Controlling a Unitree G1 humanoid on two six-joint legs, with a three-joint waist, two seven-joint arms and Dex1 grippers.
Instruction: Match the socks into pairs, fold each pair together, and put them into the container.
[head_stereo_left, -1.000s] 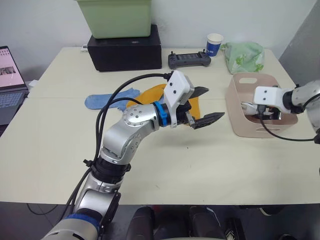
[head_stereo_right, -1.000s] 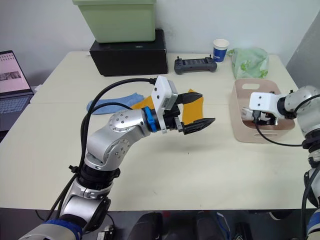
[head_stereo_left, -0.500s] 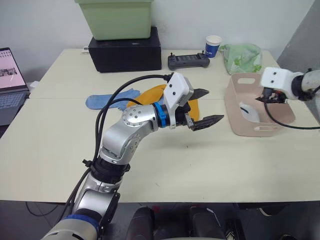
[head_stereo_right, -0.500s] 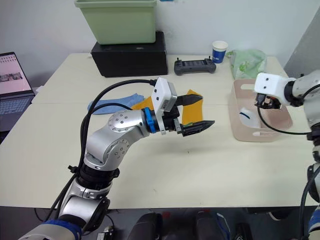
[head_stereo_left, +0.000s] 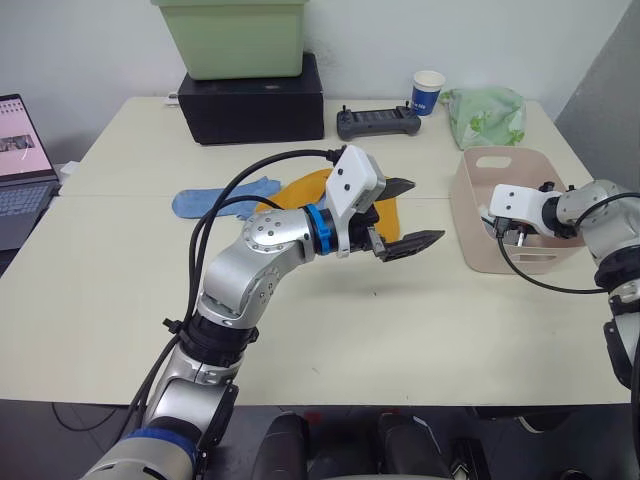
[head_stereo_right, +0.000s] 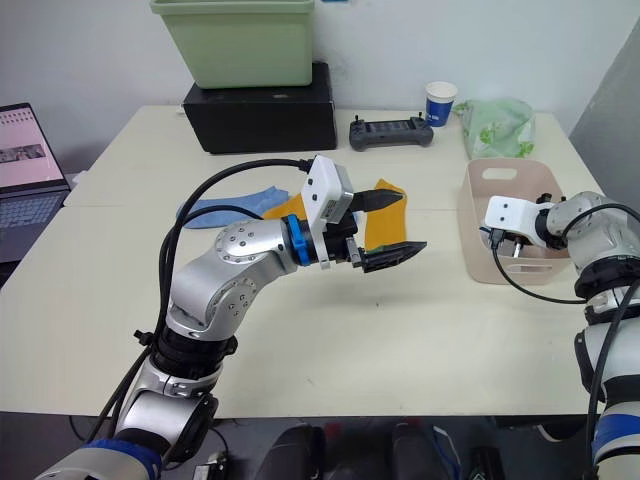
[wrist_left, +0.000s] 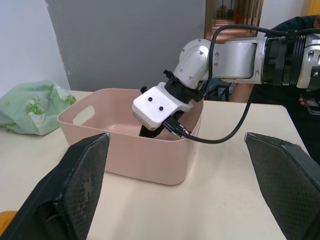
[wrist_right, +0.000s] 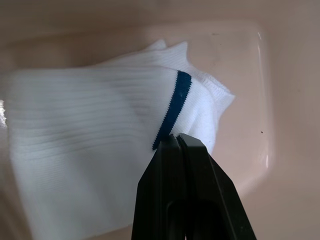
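Even, bright indoor light falls from above, and the cream tabletop (head_stereo_left: 420, 330) shows only soft, faint shadows under the arms. Both head views are sharp with no glare. In the left wrist view the near black fingers (wrist_left: 75, 187) look soft-edged, while the open doorway behind is bright and washed out.

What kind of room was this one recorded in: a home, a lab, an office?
Most likely an office or lab workspace, not a home: a laptop sits open at the edge of a plain cream table, with a handheld controller and a paper cup at the back, against a bare white wall.
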